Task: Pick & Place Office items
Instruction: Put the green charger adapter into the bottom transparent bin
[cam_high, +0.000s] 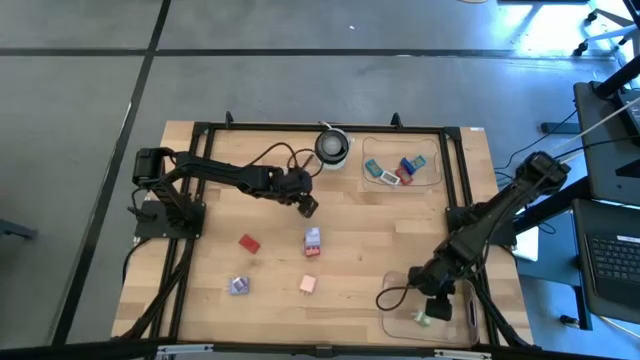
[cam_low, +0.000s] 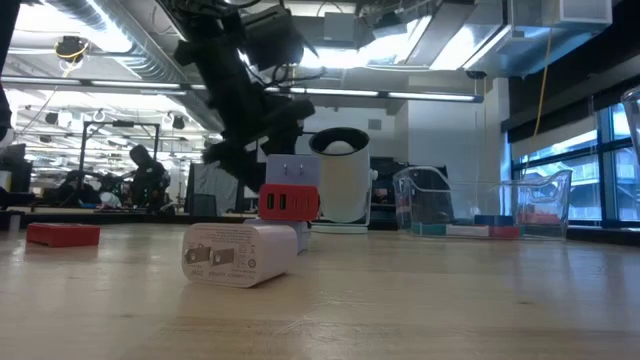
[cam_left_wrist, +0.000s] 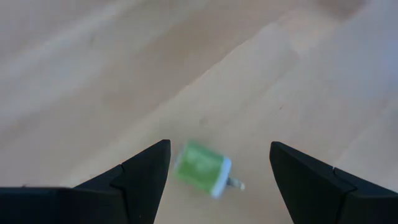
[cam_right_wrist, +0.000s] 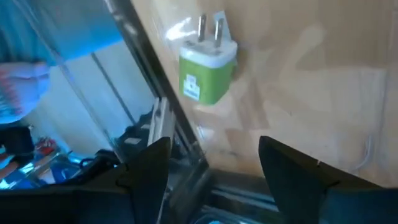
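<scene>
My left gripper (cam_high: 307, 206) hovers open over the table's middle. In the left wrist view (cam_left_wrist: 219, 144) a green-and-white plug block (cam_left_wrist: 200, 167) lies on the wood between and below its fingers; the gripper hides that block in the high view. My right gripper (cam_high: 432, 308) is open above the near right clear tray (cam_high: 395, 282). A second green block (cam_right_wrist: 204, 68) lies flat in that tray, beyond the open fingers (cam_right_wrist: 214, 141), and also shows in the high view (cam_high: 423, 319). Red (cam_high: 249, 243), lilac-and-red (cam_high: 312, 239), pink (cam_high: 308, 284) and lilac (cam_high: 238, 286) pieces lie loose on the table.
A clear tray (cam_high: 432, 180) at the far right holds teal, blue and red pieces. The round white-and-black object (cam_high: 333, 146) stands at the far edge, just left of that tray. A black frame (cam_high: 320, 127) runs around the tabletop. Bare wood lies left of the loose pieces.
</scene>
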